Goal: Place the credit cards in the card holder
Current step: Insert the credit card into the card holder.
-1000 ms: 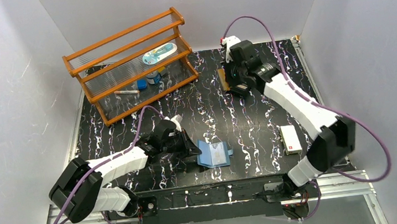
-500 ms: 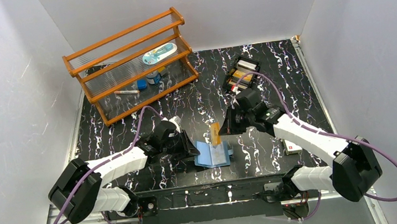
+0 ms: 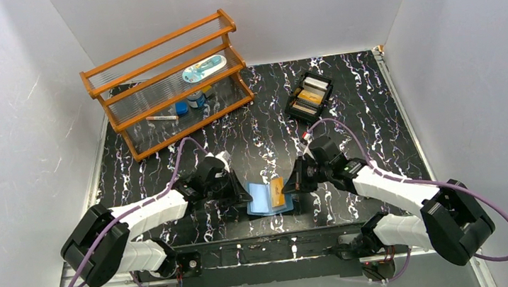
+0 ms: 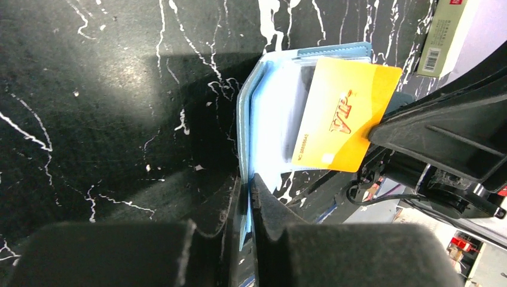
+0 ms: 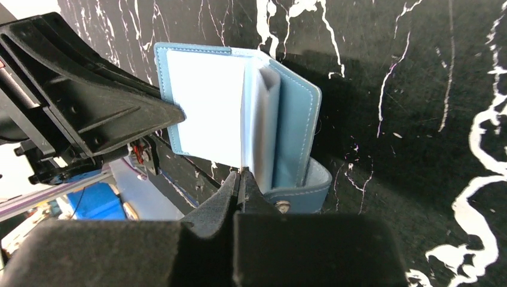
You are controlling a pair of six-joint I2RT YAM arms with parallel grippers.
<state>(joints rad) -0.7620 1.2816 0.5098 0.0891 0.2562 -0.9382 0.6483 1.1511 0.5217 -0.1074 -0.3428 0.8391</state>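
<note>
- The left gripper [image 3: 240, 191] is clamping its fingers tight on the near edge of the small blue folding card holder [image 3: 263, 199], and the left wrist view shows the cover pinched right between them [image 4: 248, 191].
- The card holder [image 4: 272, 89] is lying open on the black white-veined tabletop [image 3: 265, 139], near the front edge, between the two arms, with its pale inner sleeves fanning up.
- The right gripper [image 3: 286, 186] is gripping one long edge of an orange-gold plastic credit card [image 3: 277, 191] printed "VIP" [image 4: 344, 119].
- That credit card is sitting tilted over the open holder, with its far edge overlapping the clear sleeves; whether it is inside a slot, I cannot tell.
- From the right wrist, the fingers are meeting at the holder's spine area [image 5: 242, 176], with the teal outer cover [image 5: 296, 119] and its snap tab just beside them.
- Well away at the back, the black rectangular tray [image 3: 294, 107] is holding more cards, one orange [image 3: 310, 97] and one pale [image 3: 315, 83].
- The orange wooden rack [image 3: 166, 81] is standing at the far left, with small items on its shelves.
</note>
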